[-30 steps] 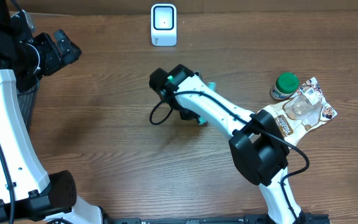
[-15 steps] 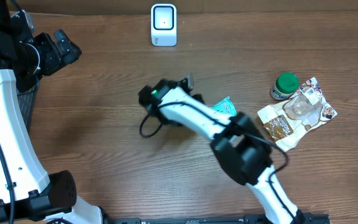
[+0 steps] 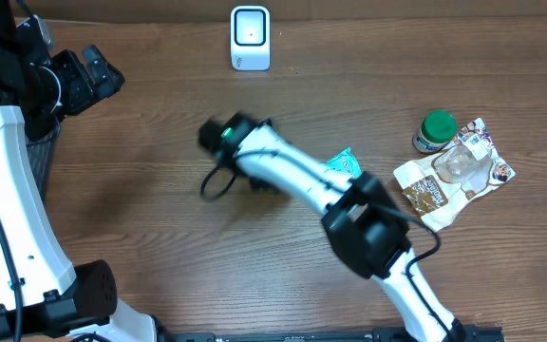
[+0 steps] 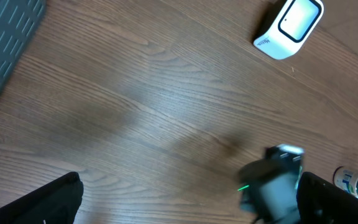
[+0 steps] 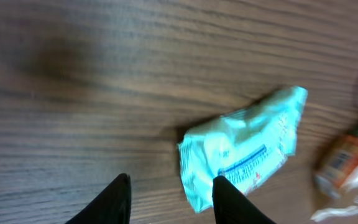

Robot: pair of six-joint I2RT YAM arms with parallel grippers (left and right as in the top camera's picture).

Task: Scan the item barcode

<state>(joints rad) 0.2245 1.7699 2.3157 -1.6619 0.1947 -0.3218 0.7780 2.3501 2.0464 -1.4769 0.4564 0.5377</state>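
At mid-table, the right gripper [image 5: 169, 202] is parted, with wood and a corner of the teal packet showing between its two dark fingers [image 5: 114, 199]. It has hold of nothing. The wrist view is motion-blurred.

- The teal packet [image 5: 241, 146] lies flat on the table [image 5: 73, 93], just beside one finger tip. It is not held between the fingers. Contact with that finger: cannot tell.
- The packet is crumpled, with a blue printed band and small text on its upper face. No barcode is legible through the blur.
- From overhead, the teal packet [image 3: 340, 163] peeks out from under the right arm [image 3: 283, 166], which stretches toward table centre. The gripper itself is hidden beneath the arm there.

The left gripper [image 4: 188, 180] is held high over the left side of the table, its fingers spread as wide as the view allows. It is empty, with only wood below. Overhead, the left gripper [image 3: 93, 76] sits near the far-left edge, well apart from the packet.

Surroundings:
- The scanner [image 3: 251, 38] is a small white unit with a pale window, standing at the far edge of the table. It is well apart from the packet and also visible from the left wrist [image 4: 289, 26].
- A green-capped bottle [image 3: 436, 130] lies at the right side of the table, touching a crinkled pouch [image 3: 430, 195].
- A grey ribbed bin [image 4: 5, 43] is at the left edge.
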